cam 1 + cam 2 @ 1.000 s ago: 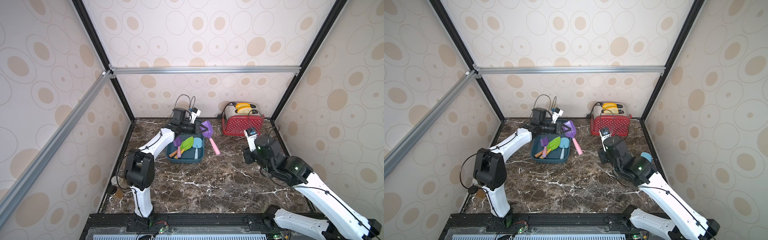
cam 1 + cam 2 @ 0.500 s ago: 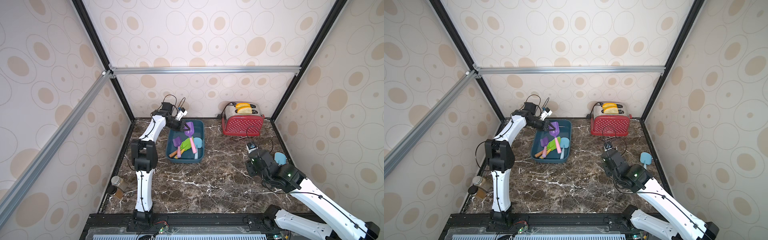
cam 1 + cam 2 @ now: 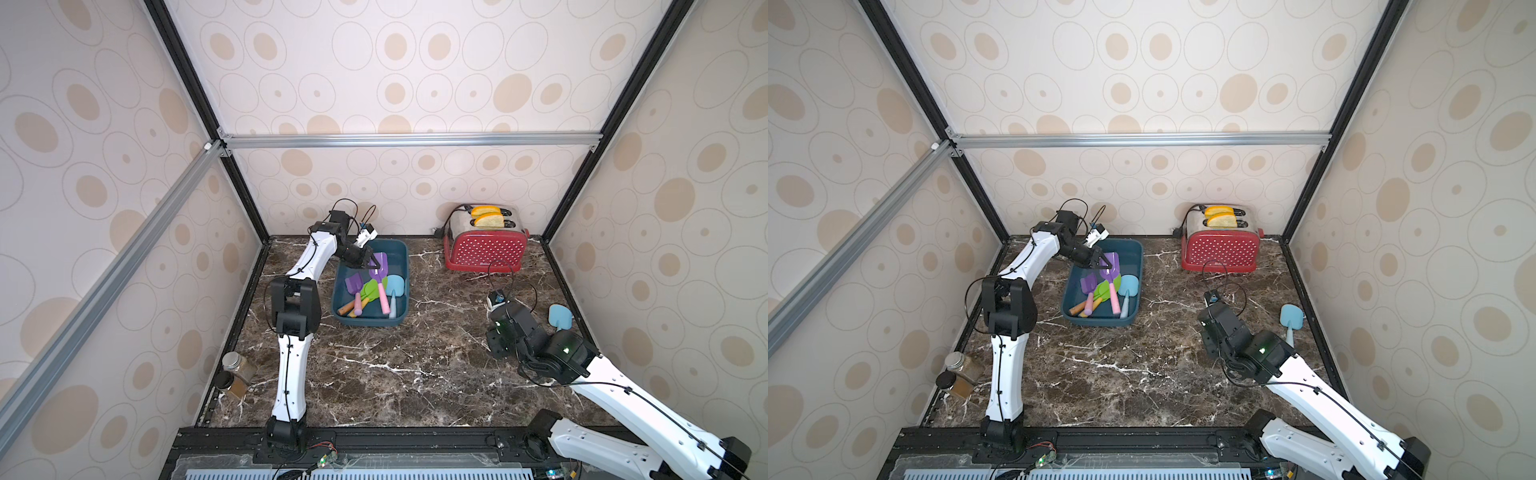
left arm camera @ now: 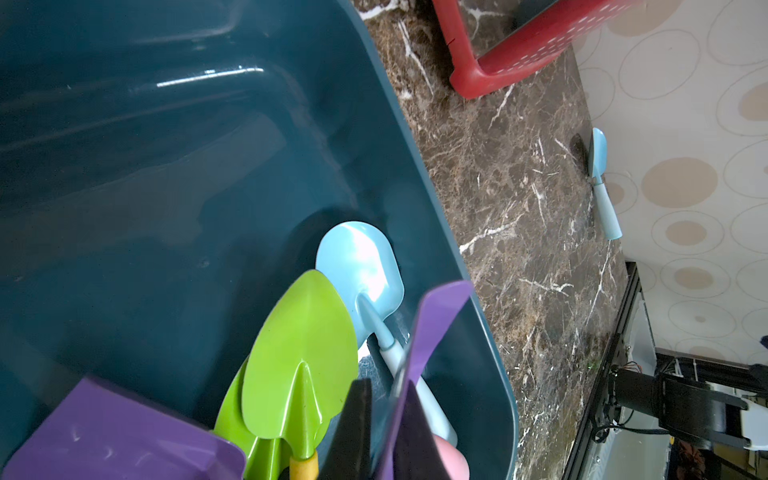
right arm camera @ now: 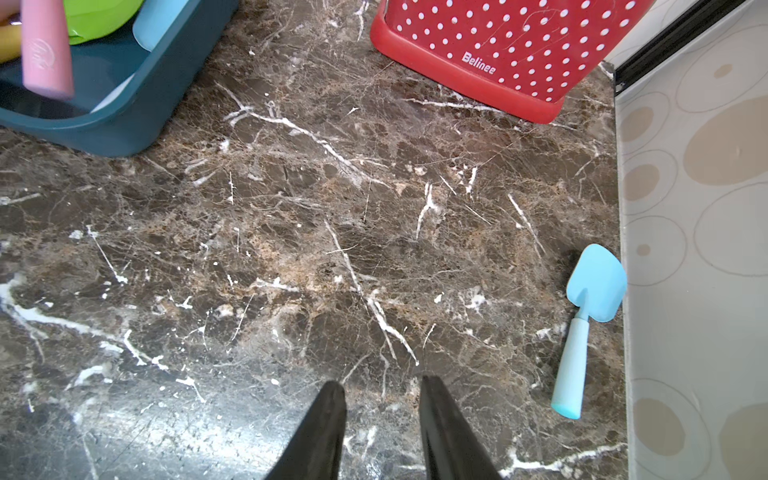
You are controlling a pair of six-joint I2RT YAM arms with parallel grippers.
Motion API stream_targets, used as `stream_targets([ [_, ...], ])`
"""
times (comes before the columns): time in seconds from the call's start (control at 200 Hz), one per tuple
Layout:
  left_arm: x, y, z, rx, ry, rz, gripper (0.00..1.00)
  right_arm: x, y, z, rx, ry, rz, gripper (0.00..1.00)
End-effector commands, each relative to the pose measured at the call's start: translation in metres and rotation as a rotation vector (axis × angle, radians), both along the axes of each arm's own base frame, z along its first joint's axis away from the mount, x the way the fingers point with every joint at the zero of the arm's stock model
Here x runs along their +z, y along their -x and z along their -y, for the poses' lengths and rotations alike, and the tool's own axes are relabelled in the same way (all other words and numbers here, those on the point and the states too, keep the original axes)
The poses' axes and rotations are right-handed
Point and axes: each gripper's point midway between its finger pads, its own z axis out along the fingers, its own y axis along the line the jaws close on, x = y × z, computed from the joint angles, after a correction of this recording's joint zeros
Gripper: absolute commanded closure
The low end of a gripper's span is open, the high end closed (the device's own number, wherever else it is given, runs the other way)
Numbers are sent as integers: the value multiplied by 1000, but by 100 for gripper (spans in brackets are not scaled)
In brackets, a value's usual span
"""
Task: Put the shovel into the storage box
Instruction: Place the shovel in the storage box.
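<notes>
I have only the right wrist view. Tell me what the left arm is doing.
Observer: The left tool is shut on the blade of a purple plastic shovel with a pink handle, held inside the dark teal plastic storage box.
Operator: Now list what else lies in that box.
Observer: A second purple shovel, a green pointed shovel and a light blue plastic shovel.
</notes>
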Motion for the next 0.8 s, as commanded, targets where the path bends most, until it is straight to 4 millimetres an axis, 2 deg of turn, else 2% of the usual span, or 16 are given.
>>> stream_targets([
  [0.0,-19,7,13,-55,-30,-31,91,-5,1,-3,-7,-28,-15,64],
  [0.22,-35,10,24,-79,-65,-53,91,-8,2,-2,-11,-29,-18,64],
  [0.336,-39,11,25,-81,-81,-57,80,-9,2,-2,-14,-30,-19,64],
  [0.391,-40,11,25,-78,-83,-59,70,-10,2,-2,-17,-25,-17,64],
  [0.436,-40,11,25,-77,-83,-60,68,-10,1,-2,-18,-23,-17,64],
  [0.641,-37,8,24,-63,-94,-42,62,-11,1,-1,-26,-22,-18,64],
  [0.796,-20,0,18,-29,-128,12,56,-8,-1,5,-47,-8,5,63],
])
